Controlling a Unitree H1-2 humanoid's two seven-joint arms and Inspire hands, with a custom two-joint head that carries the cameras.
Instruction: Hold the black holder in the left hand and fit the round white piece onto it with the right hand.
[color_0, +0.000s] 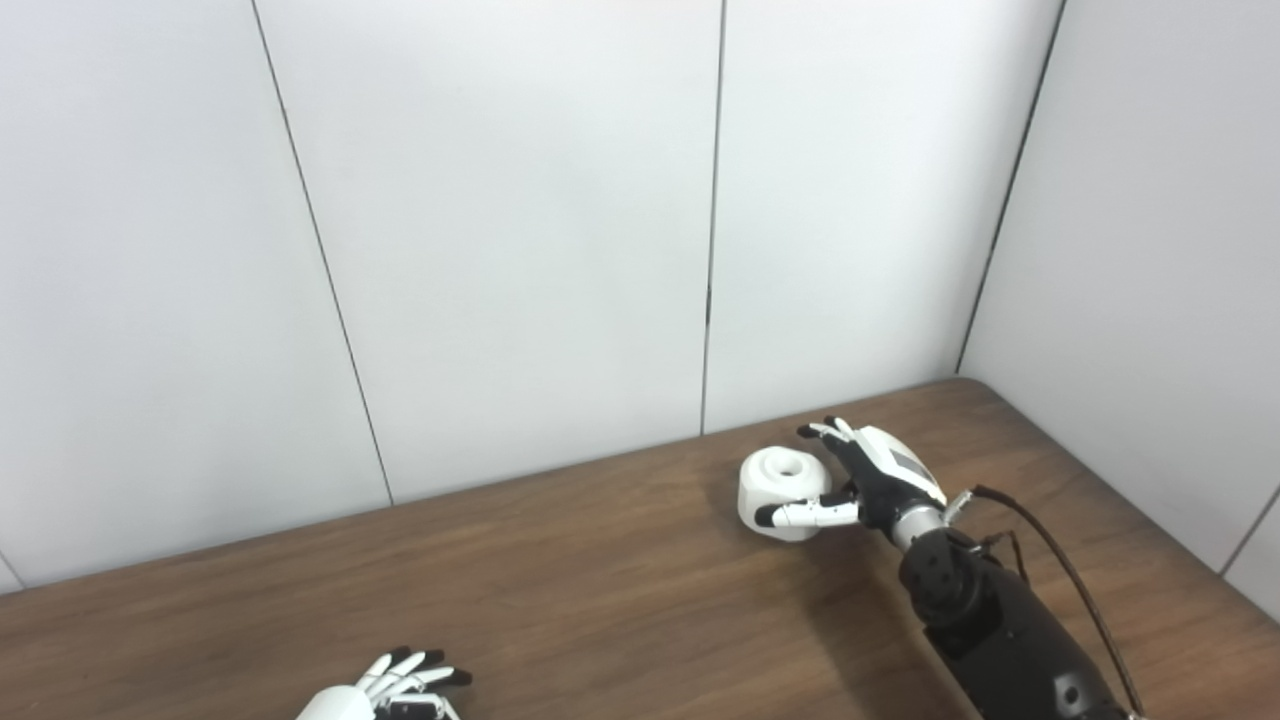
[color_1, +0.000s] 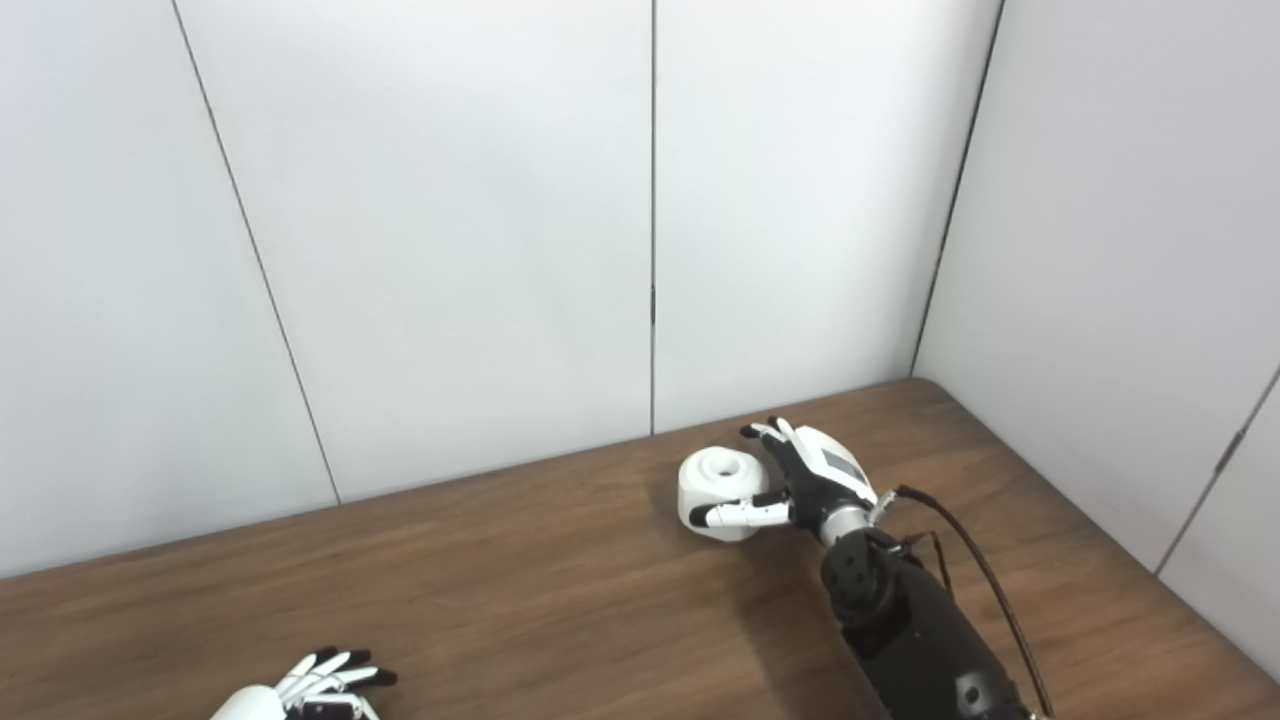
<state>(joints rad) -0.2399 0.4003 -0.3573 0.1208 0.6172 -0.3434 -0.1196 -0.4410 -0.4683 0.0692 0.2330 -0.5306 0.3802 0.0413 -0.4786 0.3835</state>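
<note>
Right hand (color_0: 870, 480) cups white piece (color_0: 782, 490) near table (color_0: 600, 580) corner.

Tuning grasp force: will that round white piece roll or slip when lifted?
The round white piece looks rigid and smooth, so probably somewhat slippery. Its rounded sides suggest it could roll if tipped. The right robot hand wraps its side, thumb in front; grip firmness unclear.

Bright, even light falls from above, washing the white wall panels (color_0: 520, 230) nearly flat. Soft shadows lie on the surface (color_0: 600, 590) left of the right arm (color_0: 1000, 620). Both views are slightly soft.
</note>
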